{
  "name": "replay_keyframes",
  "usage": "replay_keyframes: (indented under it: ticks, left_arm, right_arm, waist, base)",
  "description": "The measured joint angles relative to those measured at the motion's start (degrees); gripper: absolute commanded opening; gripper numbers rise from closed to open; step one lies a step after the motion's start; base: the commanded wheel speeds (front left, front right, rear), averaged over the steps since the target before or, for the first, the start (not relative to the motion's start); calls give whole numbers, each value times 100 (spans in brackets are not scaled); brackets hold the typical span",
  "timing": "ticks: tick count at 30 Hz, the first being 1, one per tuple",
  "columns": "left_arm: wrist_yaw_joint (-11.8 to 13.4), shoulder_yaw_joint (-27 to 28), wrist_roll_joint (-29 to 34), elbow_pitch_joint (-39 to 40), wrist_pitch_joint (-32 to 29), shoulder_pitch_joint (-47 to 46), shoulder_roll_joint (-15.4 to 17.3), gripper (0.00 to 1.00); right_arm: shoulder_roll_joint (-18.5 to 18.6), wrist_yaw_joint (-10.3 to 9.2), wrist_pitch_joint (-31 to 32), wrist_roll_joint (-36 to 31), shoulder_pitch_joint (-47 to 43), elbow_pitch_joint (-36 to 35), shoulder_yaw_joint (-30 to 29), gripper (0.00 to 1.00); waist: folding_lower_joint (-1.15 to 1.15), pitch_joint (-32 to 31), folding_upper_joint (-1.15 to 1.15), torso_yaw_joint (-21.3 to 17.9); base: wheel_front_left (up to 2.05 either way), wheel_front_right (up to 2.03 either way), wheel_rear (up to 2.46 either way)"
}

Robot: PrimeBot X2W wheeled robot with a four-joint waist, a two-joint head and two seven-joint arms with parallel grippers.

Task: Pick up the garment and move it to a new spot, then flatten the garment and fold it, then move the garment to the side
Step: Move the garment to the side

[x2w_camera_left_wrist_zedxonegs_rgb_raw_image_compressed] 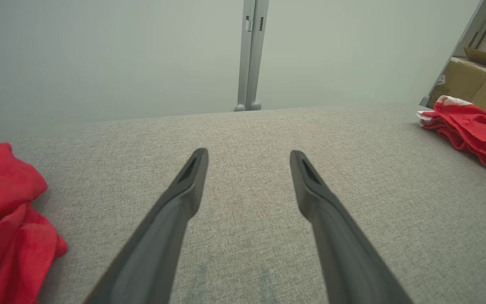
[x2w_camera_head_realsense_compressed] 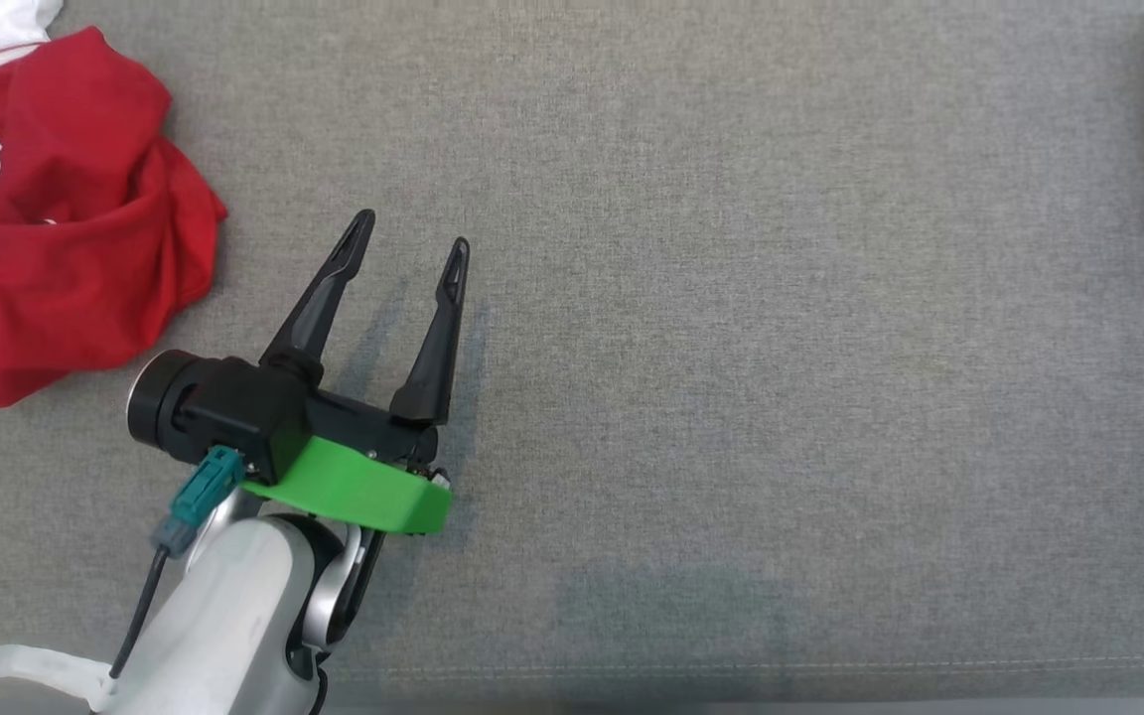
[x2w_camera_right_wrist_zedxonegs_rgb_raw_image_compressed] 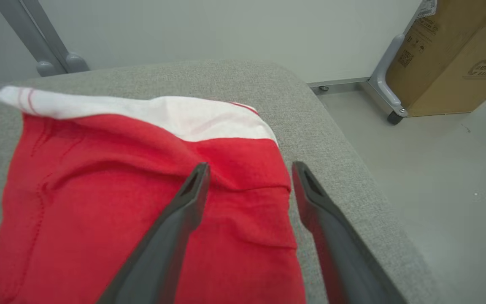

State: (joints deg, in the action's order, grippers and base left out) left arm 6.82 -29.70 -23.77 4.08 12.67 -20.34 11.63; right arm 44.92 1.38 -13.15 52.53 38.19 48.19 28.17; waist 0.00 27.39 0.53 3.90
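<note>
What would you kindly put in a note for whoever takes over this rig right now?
Left gripper: open, empty, above the bare grey surface.
Right gripper: open, over the edge of the red-and-white garment, gripping nothing.
Done, apparently: that garment lies fairly flat near the surface's right edge, so it looks set aside; how well it is folded is hard to judge.
Left: a crumpled red garment lies at the far left, not flattened or folded. Draw the right arm back; that one probably comes next.
</note>
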Motion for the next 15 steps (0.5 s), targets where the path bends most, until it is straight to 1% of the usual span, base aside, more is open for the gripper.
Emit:
replay_keyframes:
  ticks: [3,8,11,12,13,15]
  left_arm:
    - [-10,22,-19,-89,11,3,-8,100]
    - [-27,87,-71,-218,57,36,-10,100]
    - [-27,156,-80,-302,59,86,-12,100]
    - [-27,178,-102,-334,64,111,-12,100]
    - [-27,178,-102,-334,64,111,-12,100]
    - [-27,209,-168,-377,107,190,-11,100]
  right_arm:
    - [15,-56,-49,-8,-8,57,-35,100]
    - [-12,-36,-78,23,-12,-75,-181,100]
    - [-47,29,-121,-3,4,-376,-202,100]
    - [-71,114,-122,-13,8,-485,-222,100]
    - [-71,114,-122,-13,8,-485,-222,100]
    - [-229,225,-129,114,12,-672,-371,100]
  waist:
    - [0,-166,0,-24]
    - [0,-491,0,-92]
    - [0,-702,0,-145]
    - [0,-773,0,-162]
    - [0,-773,0,-162]
    - [0,-920,0,-198]
  base:
    - [0,0,0]
    - [0,0,0]
    - [0,0,0]
    - [0,0,0]
    - [0,0,0]
    - [0,0,0]
